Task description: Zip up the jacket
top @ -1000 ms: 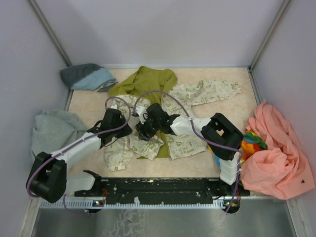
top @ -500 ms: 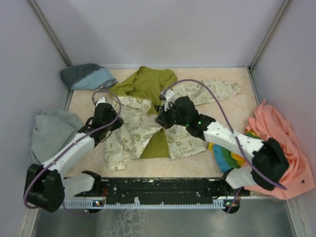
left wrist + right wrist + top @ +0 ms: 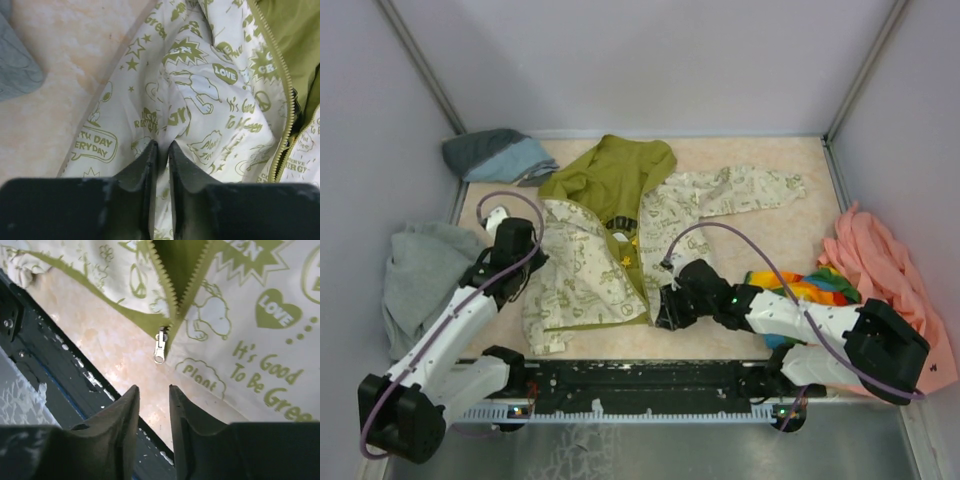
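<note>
Grey sweatshirt off left edge of beige table, blue-grey garment back-left, pink garment right, multicolour cloth touching it.

The left arm extended forward from its base on the outer side, wrist tipped downward. The left fingers stood almost together, only a thin slit between them. The right arm lay low with its elbow folded outward and its forearm stretched toward the left. The right fingers pointed down, clearly parted and holding nothing.
</note>
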